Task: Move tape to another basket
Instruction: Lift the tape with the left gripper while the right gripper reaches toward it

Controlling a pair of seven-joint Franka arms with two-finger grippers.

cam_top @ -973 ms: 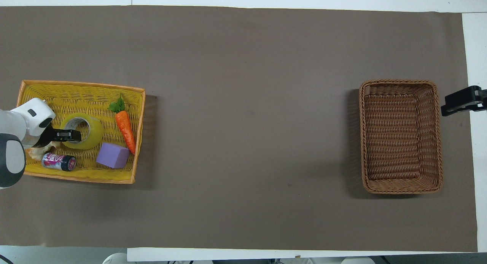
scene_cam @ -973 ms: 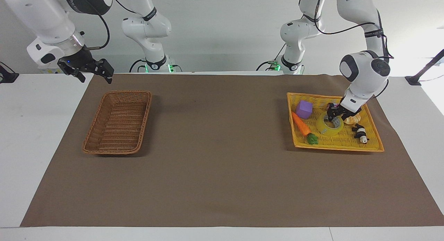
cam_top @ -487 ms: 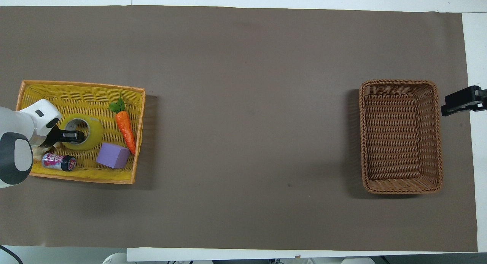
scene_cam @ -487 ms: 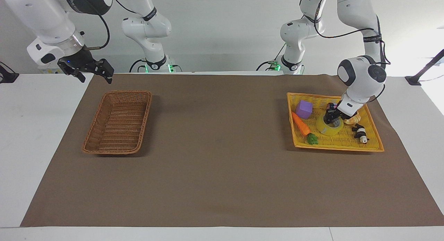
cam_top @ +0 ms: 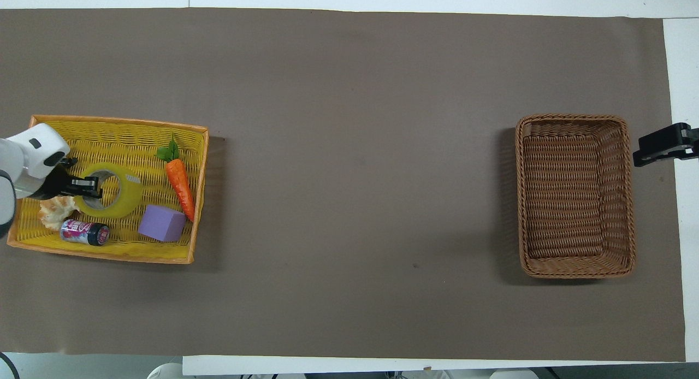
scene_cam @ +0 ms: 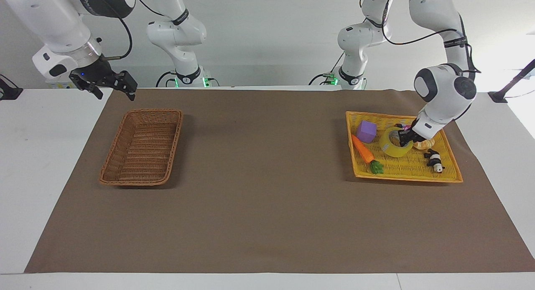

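The tape, a yellow translucent roll, tilts up off the floor of the yellow tray at the left arm's end of the table. My left gripper is shut on the roll's wall, one finger inside the core. The brown wicker basket stands with nothing in it at the right arm's end. My right gripper hangs open in the air beside that basket, over the mat's edge, waiting.
In the yellow tray lie a purple cube, a toy carrot, a small can and a pale bread-like piece. A brown mat covers the table between the two baskets.
The left gripper closed on the tape's wall and lifted, tipping the roll up and drawing it a little toward the robots. The right arm has not moved.
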